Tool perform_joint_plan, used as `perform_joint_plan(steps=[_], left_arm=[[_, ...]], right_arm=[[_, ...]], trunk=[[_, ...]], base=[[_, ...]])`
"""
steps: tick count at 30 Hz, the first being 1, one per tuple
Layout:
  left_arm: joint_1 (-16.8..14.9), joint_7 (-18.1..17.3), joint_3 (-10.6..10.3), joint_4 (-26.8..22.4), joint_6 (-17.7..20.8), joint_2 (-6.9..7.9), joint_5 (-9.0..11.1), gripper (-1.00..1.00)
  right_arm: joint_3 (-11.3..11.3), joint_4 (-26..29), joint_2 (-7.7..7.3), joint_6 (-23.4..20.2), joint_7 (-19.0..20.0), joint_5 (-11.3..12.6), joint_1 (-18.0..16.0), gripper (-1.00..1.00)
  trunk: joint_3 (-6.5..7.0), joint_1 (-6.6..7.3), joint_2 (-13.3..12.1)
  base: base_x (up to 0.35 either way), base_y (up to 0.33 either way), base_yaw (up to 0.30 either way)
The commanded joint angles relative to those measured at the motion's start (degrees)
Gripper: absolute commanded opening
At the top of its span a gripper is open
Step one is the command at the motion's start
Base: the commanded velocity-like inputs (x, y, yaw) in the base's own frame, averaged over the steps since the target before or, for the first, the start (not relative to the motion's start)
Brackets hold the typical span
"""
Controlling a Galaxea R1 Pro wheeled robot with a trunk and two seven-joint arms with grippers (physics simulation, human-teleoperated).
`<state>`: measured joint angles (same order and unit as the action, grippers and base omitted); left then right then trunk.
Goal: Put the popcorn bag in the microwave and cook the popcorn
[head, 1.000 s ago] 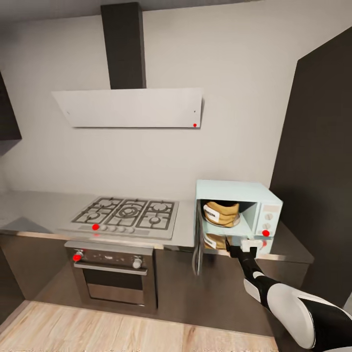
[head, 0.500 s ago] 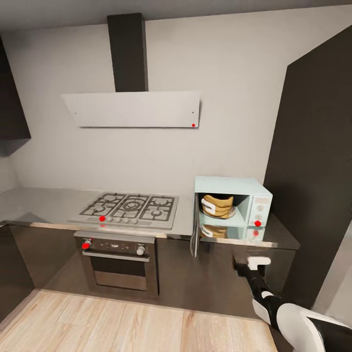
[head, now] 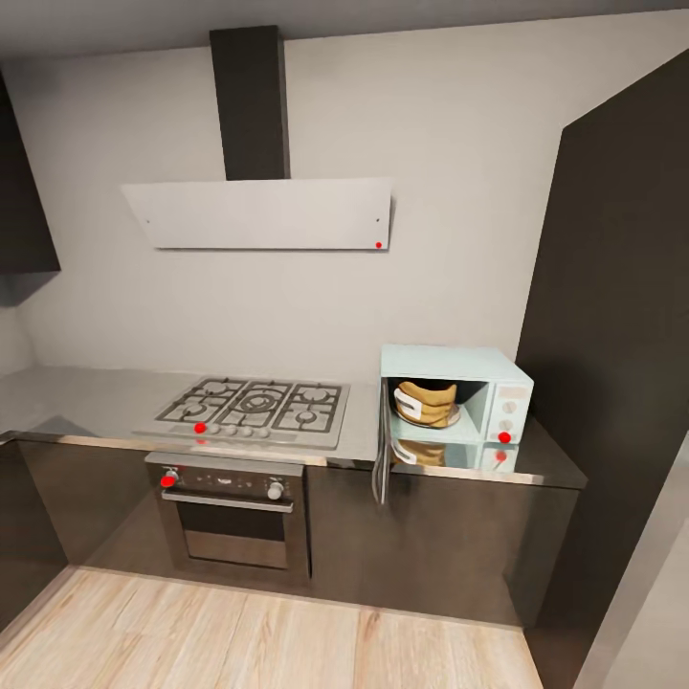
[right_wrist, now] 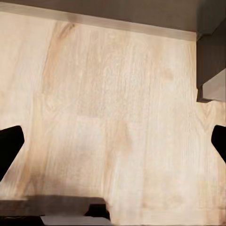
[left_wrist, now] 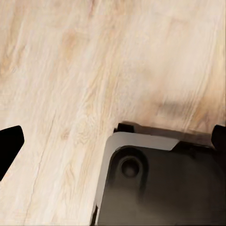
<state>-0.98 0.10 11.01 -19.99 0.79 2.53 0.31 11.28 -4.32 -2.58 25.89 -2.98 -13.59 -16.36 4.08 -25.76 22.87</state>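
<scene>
Kitchen wall, seen from the head view:

- Bench (head: 86,402): long glossy grey worktop over dark cabinets, running along the wall.
- Microwave (head: 455,392): pale blue box set on the bench at its right end, beside a tall dark cabinet (head: 622,335). Its door (head: 382,459) is swung open and seen nearly edge-on at the left of the cavity. The control panel with knobs is on the right side, with a red dot at its lower corner.
- Popcorn bag (head: 426,402): orange-tan sack with a white label, placed inside the open microwave cavity. A reflection of it is seen in the glossy surface below.
- Gas hob (head: 251,410): set into the bench left of the microwave.
- Built-in oven (head: 234,522): black, mounted under the hob, with two knobs.
- Extractor hood (head: 263,212): pale panel on the wall above the hob, with a dark chimney.
- Wooden floor (head: 239,636): light planks in front of the cabinets.

Left fingers (left_wrist: 9,146): dark tips are seen at opposite edges of the left wrist view, spread wide, nothing between them, over wooden floor and a dark part of the robot's body (left_wrist: 160,183).

Right fingers (right_wrist: 9,146): likewise spread wide in the right wrist view, empty, over wooden floor.
</scene>
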Motion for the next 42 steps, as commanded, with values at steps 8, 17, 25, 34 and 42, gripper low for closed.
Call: perform_joint_plan(steps=[8, 17, 25, 34, 42], left_arm=[[-9.1, 0.1, 0.2, -21.1, 13.1, 0.02, 0.0, 1.00], [-33.9, 2.5, 0.0, -20.4, 15.6, -1.59, 0.0, 1.00], [-36.4, 2.5, -0.1, -19.0, 14.9, -3.40, 0.0, 1.00], [-36.5, 2.5, -0.1, -18.5, 14.9, -3.17, 0.0, 1.00], [-36.5, 2.5, -0.4, -18.3, 14.9, -4.28, 0.0, 1.00]], right_arm=[[0.4, -0.3, 1.51, -15.4, -0.2, -0.6, 0.4, 1.00], [0.5, -0.3, 1.52, -15.9, -0.3, -0.6, 0.4, 1.00], [0.6, -0.2, 1.53, -16.0, -0.3, -0.5, 0.4, 1.00], [0.6, -0.2, 1.61, -16.0, -0.3, -0.5, 0.4, 1.00], [0.6, -0.2, 1.63, -16.0, -0.3, -0.5, 0.4, 1.00]], trunk=[[-0.03, -0.02, 0.0], [-0.03, -0.02, 0.0], [-0.03, -0.02, 0.0], [-0.03, -0.02, 0.0], [-0.03, -0.02, 0.0]], base=[[0.000, 0.000, 0.000], [0.000, 0.000, 0.000], [0.021, 0.001, 0.000], [0.321, 0.002, 0.000], [0.343, 0.000, 0.000]])
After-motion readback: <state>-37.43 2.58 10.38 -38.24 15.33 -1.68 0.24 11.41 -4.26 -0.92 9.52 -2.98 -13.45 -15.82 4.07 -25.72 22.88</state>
